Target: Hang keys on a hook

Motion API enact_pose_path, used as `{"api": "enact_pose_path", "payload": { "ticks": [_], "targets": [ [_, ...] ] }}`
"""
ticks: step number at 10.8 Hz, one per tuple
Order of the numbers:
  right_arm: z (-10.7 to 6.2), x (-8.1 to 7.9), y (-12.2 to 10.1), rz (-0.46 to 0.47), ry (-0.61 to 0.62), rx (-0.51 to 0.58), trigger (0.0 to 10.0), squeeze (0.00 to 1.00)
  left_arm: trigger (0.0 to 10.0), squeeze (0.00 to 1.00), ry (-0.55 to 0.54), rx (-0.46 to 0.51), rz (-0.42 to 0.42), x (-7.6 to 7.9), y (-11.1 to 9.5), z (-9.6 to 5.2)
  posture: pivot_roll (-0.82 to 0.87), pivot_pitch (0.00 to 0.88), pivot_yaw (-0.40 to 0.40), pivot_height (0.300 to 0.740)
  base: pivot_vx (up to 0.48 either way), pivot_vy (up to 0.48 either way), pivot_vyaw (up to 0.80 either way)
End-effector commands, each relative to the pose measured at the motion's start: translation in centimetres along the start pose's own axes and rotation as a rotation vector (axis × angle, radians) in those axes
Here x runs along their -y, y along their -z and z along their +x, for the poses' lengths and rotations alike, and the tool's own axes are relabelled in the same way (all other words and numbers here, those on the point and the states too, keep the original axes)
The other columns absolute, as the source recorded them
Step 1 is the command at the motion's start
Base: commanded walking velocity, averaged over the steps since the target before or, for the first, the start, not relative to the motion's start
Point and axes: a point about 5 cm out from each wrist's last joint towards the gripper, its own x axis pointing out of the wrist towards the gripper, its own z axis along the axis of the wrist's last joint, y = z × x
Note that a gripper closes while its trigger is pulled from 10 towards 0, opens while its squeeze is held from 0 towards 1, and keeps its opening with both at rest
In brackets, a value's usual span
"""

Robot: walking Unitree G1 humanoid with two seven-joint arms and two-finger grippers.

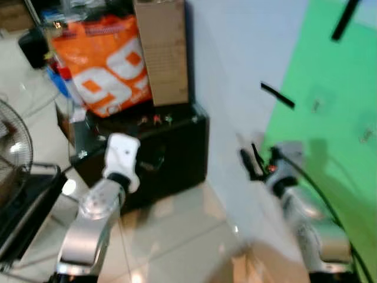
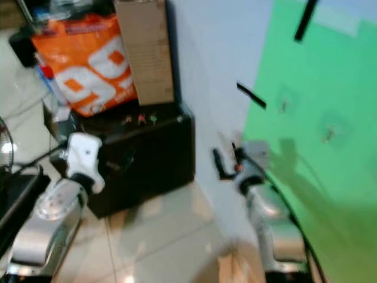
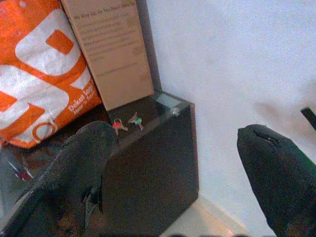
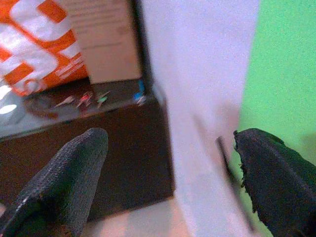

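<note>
Both grippers, left gripper [image 3: 173, 163] and right gripper [image 4: 168, 177], gape wide and empty. Upper-middle, the keys [image 3: 127, 122] lie on a black cabinet [image 1: 177, 147]: light, jangly, probably best pinched at the ring.

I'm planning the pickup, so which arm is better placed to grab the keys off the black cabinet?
Probably the left. The left gripper, open, hangs right in front of the black cabinet, higher than the keys on its top. The right gripper, also open, is off beside the white wall.

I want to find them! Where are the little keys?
The small keys with red and green tags lie on top of the black cabinet, just before the tall brown cardboard box.
</note>
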Motion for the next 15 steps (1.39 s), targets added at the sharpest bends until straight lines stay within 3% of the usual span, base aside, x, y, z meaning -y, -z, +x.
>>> {"api": "enact_pose_path", "payload": {
  "ticks": [1, 6, 9, 15],
  "targets": [
    [0.32, -1.13, -0.56, -0.012, -0.051, 0.023, 10.0, 1.00, 10.0, 0.11, -0.032, 0.007, 0.016, -0.90, -0.19, -0.32, 0.05, 0.000, 0.027, 0.740, 0.382, 0.000, 0.00],
    [0.51, -1.29, -0.75, -0.036, -0.066, 0.027, 10.0, 1.00, 10.0, 0.11, -0.045, 0.011, 0.014, -0.88, -0.18, -0.41, 0.06, 0.000, 0.011, 0.740, 0.389, 0.000, 0.00],
    [0.62, -1.35, -0.87, -0.045, -0.073, 0.029, 10.0, 1.00, 10.0, 0.12, -0.049, 0.013, 0.013, -0.90, -0.24, -0.32, 0.06, 0.000, 0.008, 0.740, 0.388, 0.000, 0.80],
    [0.75, -1.02, -1.05, -0.055, -0.055, 0.032, 10.0, 1.00, 10.0, 0.12, -0.055, 0.017, 0.012, -0.90, -0.34, -0.19, 0.06, 0.000, 0.006, 0.740, 0.389, 0.000, 0.00]
  ]
}}
